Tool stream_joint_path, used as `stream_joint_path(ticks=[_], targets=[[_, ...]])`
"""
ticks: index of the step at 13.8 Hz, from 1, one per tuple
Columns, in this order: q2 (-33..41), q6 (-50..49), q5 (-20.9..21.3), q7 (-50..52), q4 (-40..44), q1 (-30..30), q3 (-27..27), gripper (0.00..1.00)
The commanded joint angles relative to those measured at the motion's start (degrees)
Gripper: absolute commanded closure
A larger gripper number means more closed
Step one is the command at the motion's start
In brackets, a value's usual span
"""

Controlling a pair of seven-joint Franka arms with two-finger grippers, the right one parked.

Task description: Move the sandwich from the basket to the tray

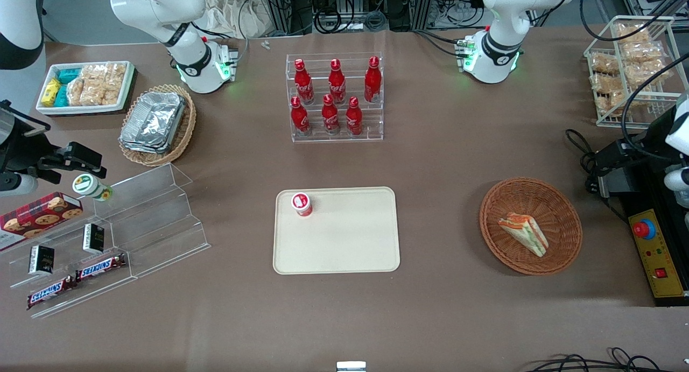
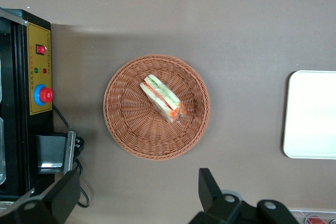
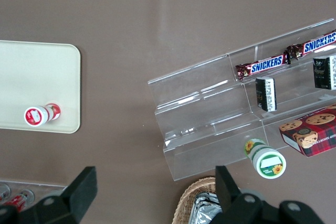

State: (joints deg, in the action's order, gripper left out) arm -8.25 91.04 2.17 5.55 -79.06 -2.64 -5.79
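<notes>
The left arm's gripper (image 2: 139, 195) hangs high above the table with its jaws spread wide and nothing between them, the two black fingers (image 2: 212, 184) framing the brown tabletop (image 1: 457, 156) near the basket. One sandwich (image 2: 163, 98), a pale wedge with orange and green layers, lies on its side inside the single reddish-brown wicker basket (image 2: 126, 129), roughly at its middle. One cream tray (image 1: 344, 253) sits well apart from the basket, toward the parked arm's end, and carries one small red-and-white cup (image 1: 302, 204) near a corner. Six red cola bottles (image 1: 337, 81) stand in a clear rack, farther from the front camera than the tray.
</notes>
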Motion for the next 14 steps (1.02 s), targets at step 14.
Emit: stream_joint_path(ticks=[14], targets=[[4.6, 9.0, -0.5, -2.6, -18.2, -0.7, -0.3, 0.0]])
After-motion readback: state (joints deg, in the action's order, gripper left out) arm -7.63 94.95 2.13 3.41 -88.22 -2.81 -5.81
